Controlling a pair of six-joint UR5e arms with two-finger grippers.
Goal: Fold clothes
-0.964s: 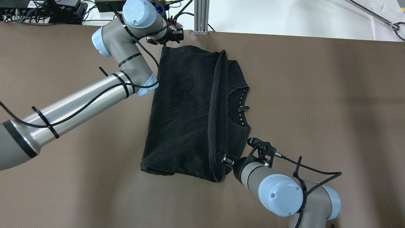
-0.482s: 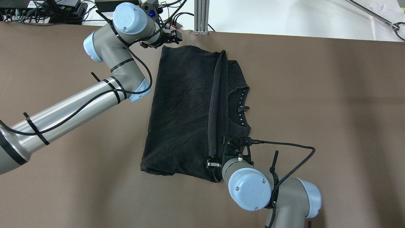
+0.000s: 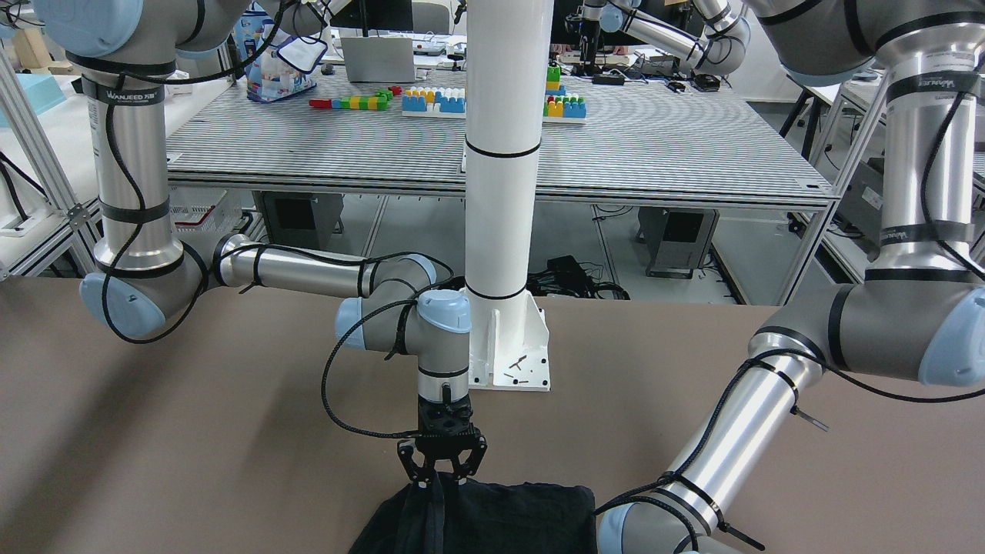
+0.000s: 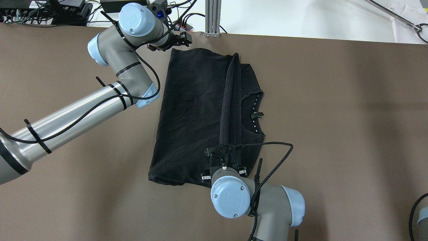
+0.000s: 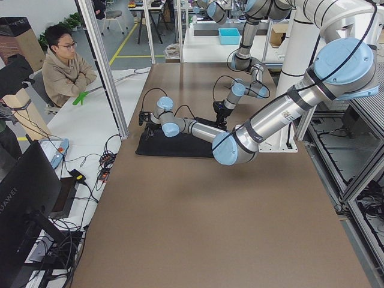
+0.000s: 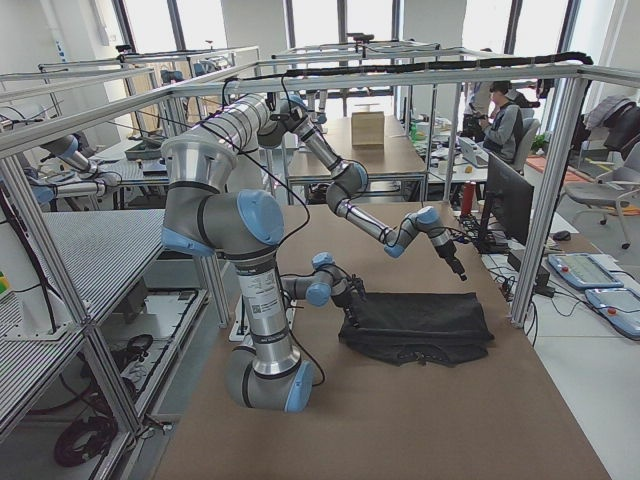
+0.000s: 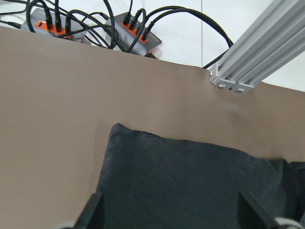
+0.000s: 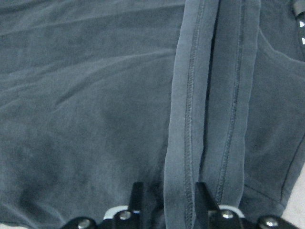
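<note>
The black T-shirt (image 4: 194, 110) is lying flat on the brown table (image 4: 334, 117), part-folded, near the middle of the table's width and reaching close to the far edge. One panel is lying doubled over the body, and its stitched hem band (image 4: 230, 100) is running down the garment from the far edge towards the robot. The collar (image 4: 255, 113) is showing on the robot's right of that band.

Right arm:
- The right gripper (image 3: 441, 478) is pointing down at a tilt at the near end of the T-shirt.
- Its fingers (image 8: 137, 198) are standing apart, one on each side of the hem band, with fabric lying between them.
- The wrist view is showing a gap between the left-hand finger and the band, so the fingers are straddling the cloth and not clamping it.
- The wrist joint is hiding the fingertips in the overhead view.

Left arm:
- The left gripper (image 4: 180, 38) is hanging over the far left corner of the T-shirt, close to the table's far edge.
- Its fingers (image 7: 94, 210) are spread wide, and the corner of the cloth is lying below and between them.
- The fingers are not touching the fabric.

Beyond the far edge, an aluminium post (image 7: 257, 52) and cable hubs (image 7: 138, 40) are sitting on the white surface
</note>
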